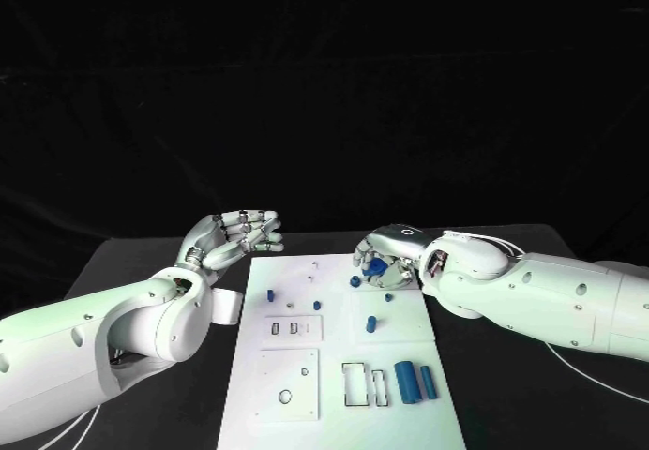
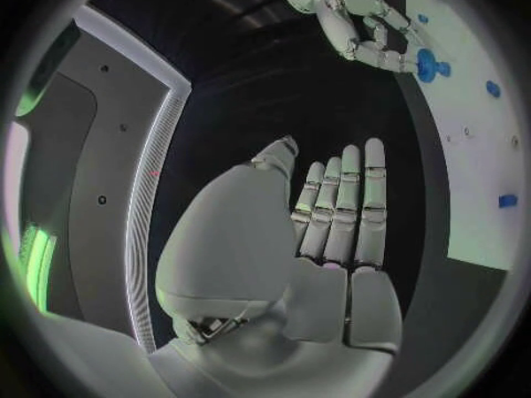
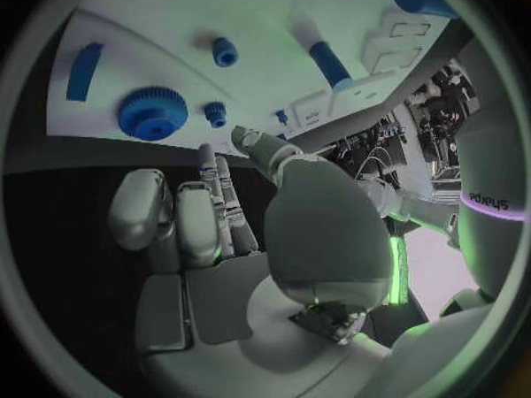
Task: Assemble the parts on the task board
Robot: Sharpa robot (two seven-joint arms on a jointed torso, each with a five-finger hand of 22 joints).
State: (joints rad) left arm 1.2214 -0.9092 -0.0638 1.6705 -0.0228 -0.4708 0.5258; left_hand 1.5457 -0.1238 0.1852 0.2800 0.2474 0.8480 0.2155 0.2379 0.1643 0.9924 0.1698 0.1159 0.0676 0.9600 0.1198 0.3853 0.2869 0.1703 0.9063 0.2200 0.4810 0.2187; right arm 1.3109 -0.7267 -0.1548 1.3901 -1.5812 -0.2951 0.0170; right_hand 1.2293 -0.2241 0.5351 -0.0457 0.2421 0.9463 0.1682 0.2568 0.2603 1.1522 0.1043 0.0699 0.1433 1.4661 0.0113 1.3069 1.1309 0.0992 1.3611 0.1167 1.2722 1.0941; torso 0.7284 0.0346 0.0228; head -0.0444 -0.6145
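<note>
The white task board (image 1: 339, 412) lies in the middle of the black table. A blue gear (image 1: 376, 269) (image 3: 151, 115) (image 2: 429, 65) sits near its far right corner. My right hand (image 1: 383, 251) (image 3: 221, 212) hovers just over that corner, its fingertips at the gear but not closed around it. Small blue pegs (image 1: 271, 294) (image 1: 317, 305) (image 1: 370, 324) stand on the far half of the board. Two blue cylinders (image 1: 406, 382) (image 1: 428, 382) lie side by side at the near right. My left hand (image 1: 237, 234) (image 2: 332, 230) is raised off the board's far left corner, fingers extended, holding nothing.
The board has rectangular cut-outs (image 1: 287, 328), a round hole (image 1: 285, 397) and outlined slots (image 1: 354, 382) in its near half. A white cable (image 1: 596, 375) runs over the table on the right. Bare black table lies on both sides of the board.
</note>
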